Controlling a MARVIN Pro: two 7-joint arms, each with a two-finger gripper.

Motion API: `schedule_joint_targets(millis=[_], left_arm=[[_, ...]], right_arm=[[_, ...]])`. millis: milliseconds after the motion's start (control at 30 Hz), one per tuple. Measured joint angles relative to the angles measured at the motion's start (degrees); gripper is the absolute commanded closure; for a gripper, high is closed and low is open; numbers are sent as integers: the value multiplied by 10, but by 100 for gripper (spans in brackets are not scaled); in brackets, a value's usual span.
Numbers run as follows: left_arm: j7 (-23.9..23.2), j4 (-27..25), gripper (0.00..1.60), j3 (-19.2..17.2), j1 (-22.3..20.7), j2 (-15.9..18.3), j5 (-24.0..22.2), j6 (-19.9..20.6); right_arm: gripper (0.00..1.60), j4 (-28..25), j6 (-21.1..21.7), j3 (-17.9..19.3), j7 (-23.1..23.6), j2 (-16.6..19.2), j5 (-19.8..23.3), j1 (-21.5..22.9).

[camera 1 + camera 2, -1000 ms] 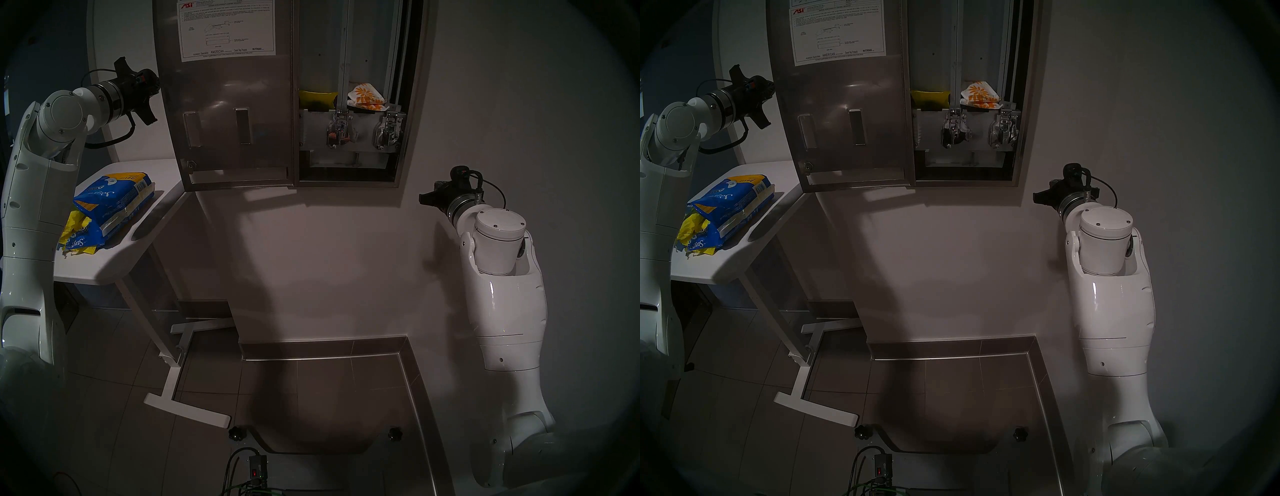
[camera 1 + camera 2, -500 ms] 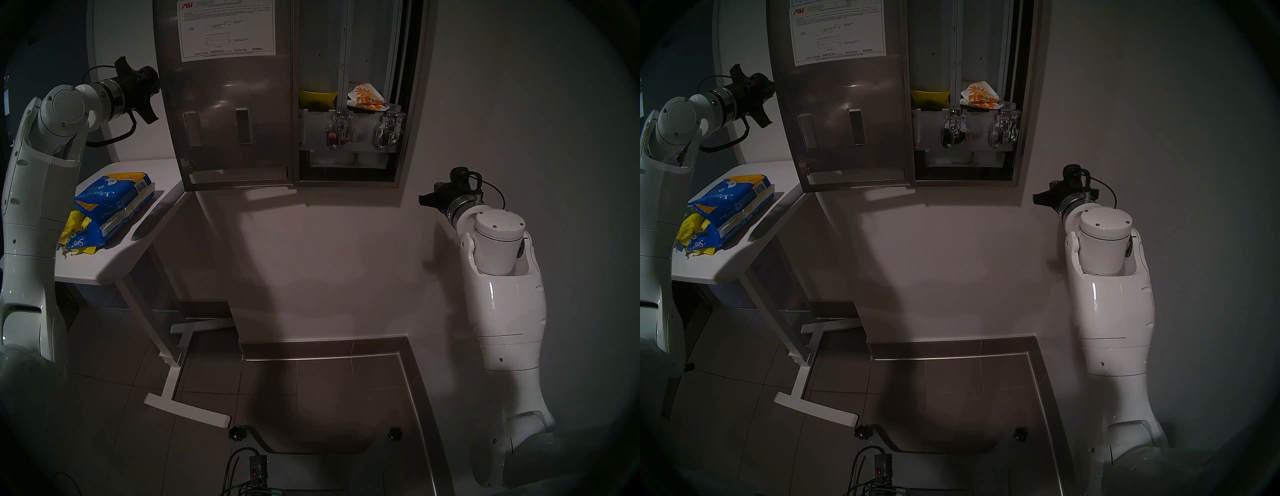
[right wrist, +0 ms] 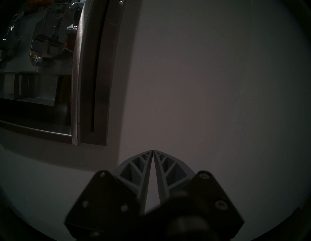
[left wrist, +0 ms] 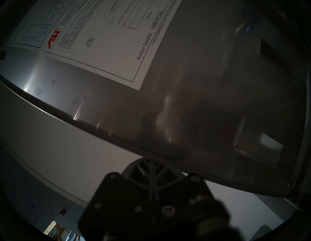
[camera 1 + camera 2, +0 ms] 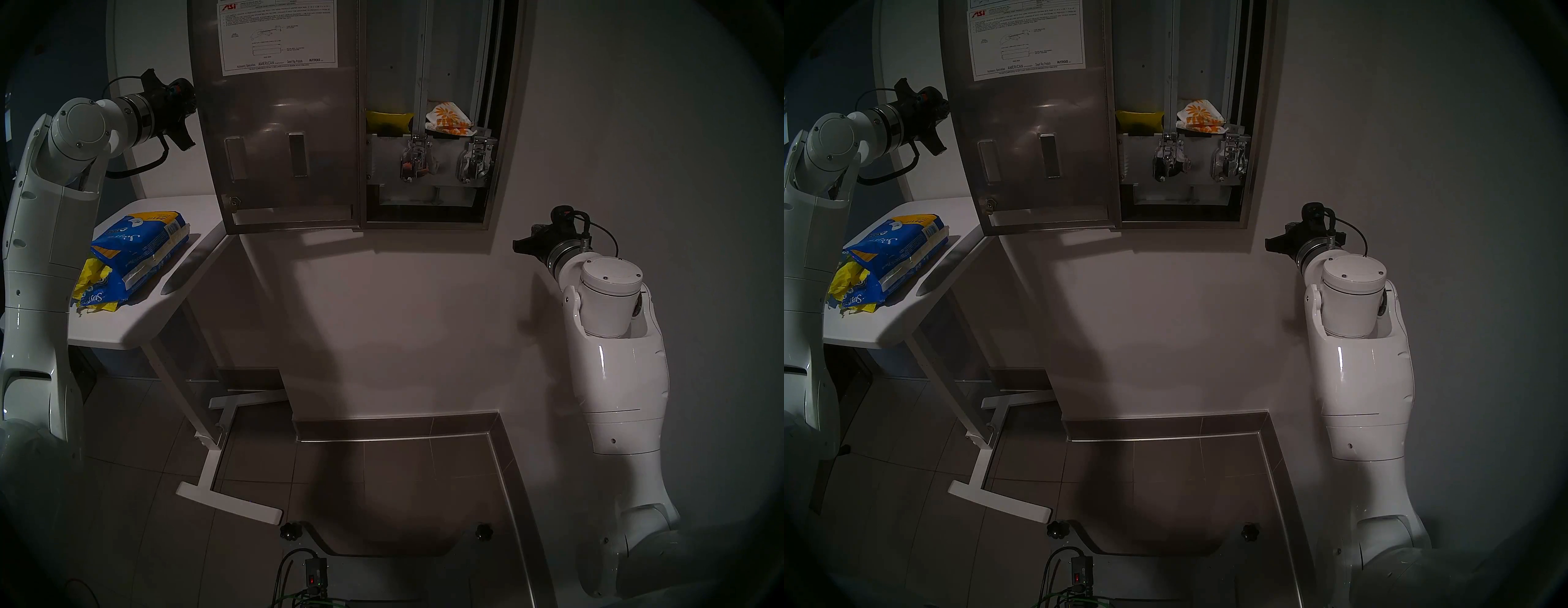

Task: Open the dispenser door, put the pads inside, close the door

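Observation:
The dispenser door (image 5: pixel 288 127) stands open, swung to the left, and its back shows the white instruction sheet (image 5: pixel 278 36). My left gripper (image 5: pixel 189 108) is shut at the door's free left edge. In the left wrist view its fingertips (image 4: pixel 152 162) are hidden behind that edge (image 4: pixel 117 133). One yellow pad (image 5: pixel 388 123) lies in the cabinet's left column. More yellow pads (image 5: pixel 91 276) stick out of the blue bag (image 5: pixel 135 250) on the side table. My right gripper (image 5: pixel 515 246) is shut and empty by the wall, below and right of the cabinet; it also shows in the right wrist view (image 3: pixel 153 150).
White packets with orange flowers (image 5: pixel 449 116) sit in the right column above two chrome mechanisms (image 5: pixel 473 163). The white side table (image 5: pixel 140 322) stands under the open door at the left. The cabinet frame (image 3: pixel 87 84) is left of my right gripper. The table's foot (image 5: pixel 229 501) lies on the floor.
My left arm's elbow and forearm have shifted slightly up and to the right. The left gripper stays at the door's edge. The door and the right arm have not visibly moved.

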Motion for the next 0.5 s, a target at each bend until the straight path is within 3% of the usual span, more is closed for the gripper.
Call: schedule_joint_targets(millis=[33,67,367,500], left_arm=[[-1,0,160,0,-1,0,0,2],[-2,-1,0,1,-2,0,0,4],[-11,-21,0,16,-14,-11,-11,9],[-31,-61,0,59,-23,-37,-52,-11]], right_arm=[[109,0,0,0,0,0,0,0],[109,0,0,0,0,0,0,0],[109,1,0,0,0,0,0,0],[109,2,0,-1,0,1,0,0]])
